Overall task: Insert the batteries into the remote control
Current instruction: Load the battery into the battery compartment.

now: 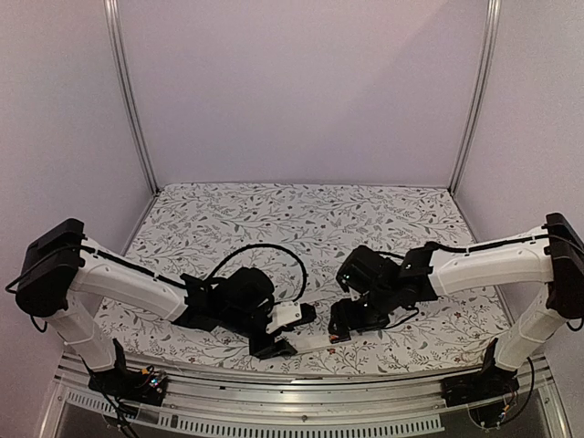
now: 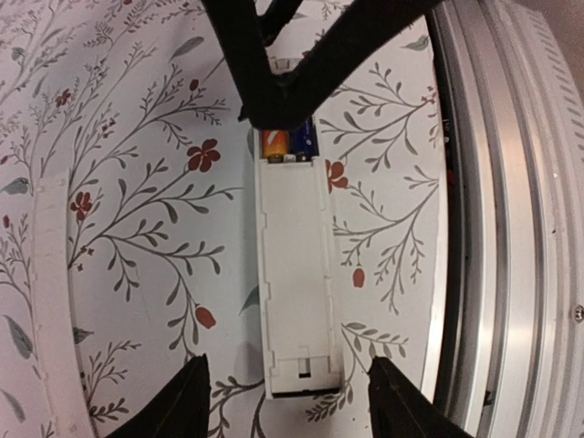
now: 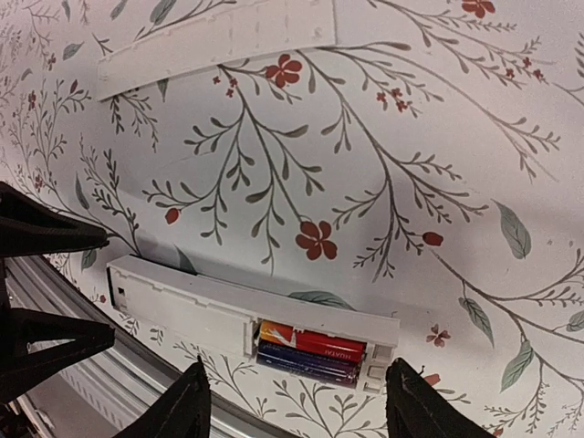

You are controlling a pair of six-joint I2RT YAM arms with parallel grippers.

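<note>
The remote control (image 2: 294, 274) is a slim white bar lying back-up on the floral table near its front edge. Its bay is open at one end, where two batteries (image 3: 310, 351) lie side by side in it, one red-orange and one dark blue. My right gripper (image 3: 301, 401) is open just above that end, with a finger on either side of the batteries (image 2: 287, 141) and touching nothing. My left gripper (image 2: 297, 401) is open astride the remote's other end (image 3: 182, 297), with a gap on both sides. In the top view both grippers (image 1: 278, 339) (image 1: 340, 328) meet over the remote (image 1: 315, 345).
A thin flat white cover strip (image 3: 219, 41) lies on the table a short way behind the remote, seen too in the left wrist view (image 2: 50, 301). The table's metal front rail (image 2: 511, 228) runs close alongside the remote.
</note>
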